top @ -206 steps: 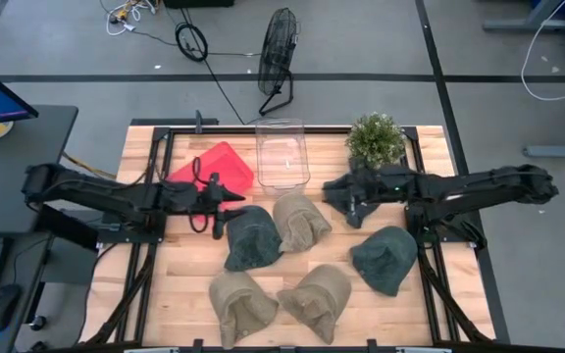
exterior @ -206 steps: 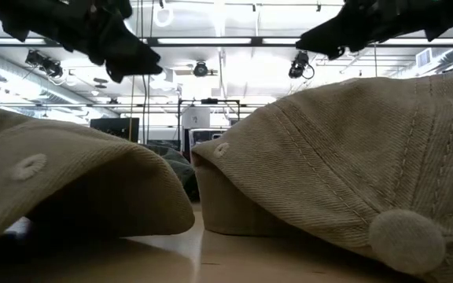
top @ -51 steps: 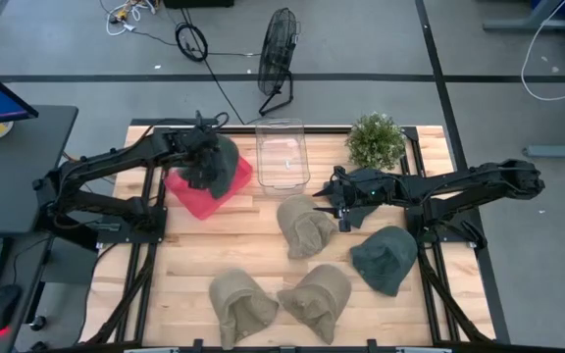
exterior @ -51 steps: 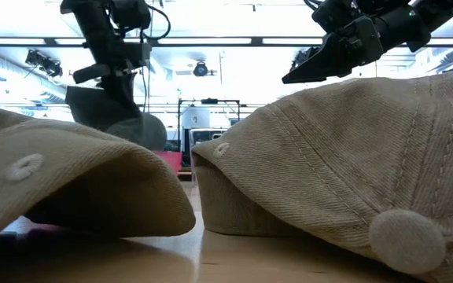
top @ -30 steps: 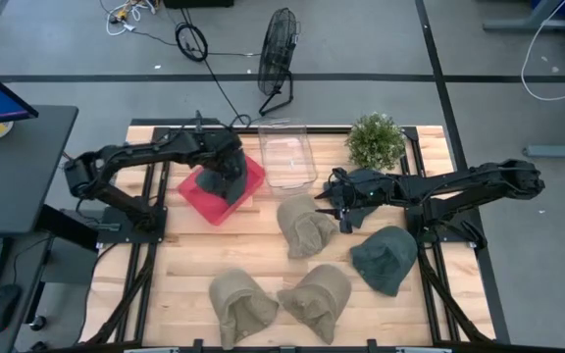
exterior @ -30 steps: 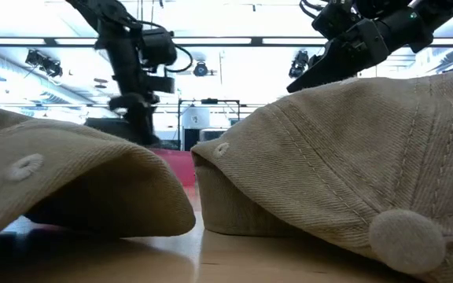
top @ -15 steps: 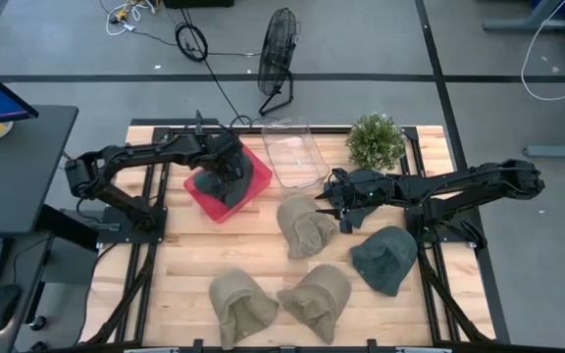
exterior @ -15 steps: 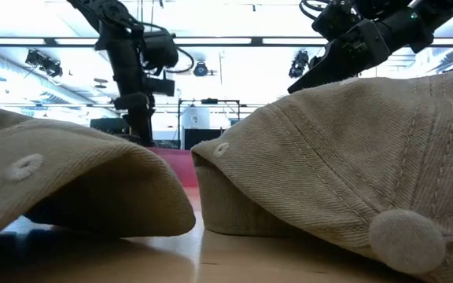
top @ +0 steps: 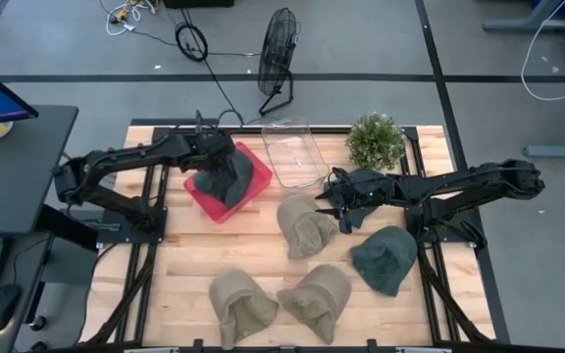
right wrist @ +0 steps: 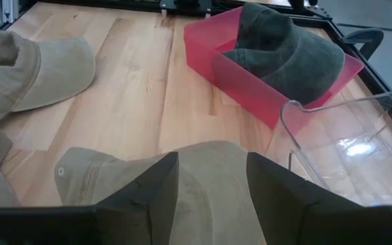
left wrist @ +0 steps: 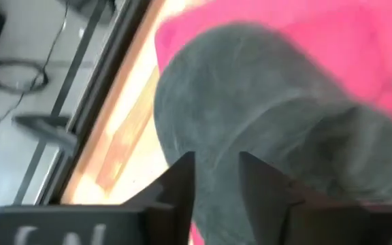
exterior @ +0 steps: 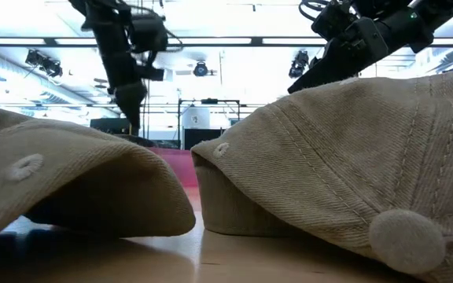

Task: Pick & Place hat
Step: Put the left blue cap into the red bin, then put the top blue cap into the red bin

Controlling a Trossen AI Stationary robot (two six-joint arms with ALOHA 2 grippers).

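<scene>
A dark green hat [top: 226, 177] lies crumpled inside the red bin [top: 204, 201] at the table's far left; the right wrist view shows the hat [right wrist: 288, 51] in the bin [right wrist: 243, 85]. My left gripper [top: 209, 163] hangs mostly closed just above the hat [left wrist: 264, 116], at its left side, and shows high up in the low view [exterior: 132, 101]. My right gripper [top: 339, 214] hovers open over the right edge of a tan hat [top: 302, 226], its fingers apart above the crown [right wrist: 114, 177].
A clear bin [top: 297, 152] stands skewed beside the red bin. A potted plant [top: 376, 139] is behind my right arm. Two tan hats [top: 241, 299] [top: 317, 292] lie at the near edge and another dark green hat [top: 385, 257] at the right. Bare wood lies between.
My left gripper, low in the red bin with the dark green hat, has risen and drawn back toward the table's left, leaving the hat in the bin. The red bin has slid a little to the right and the clear bin has turned askew.
</scene>
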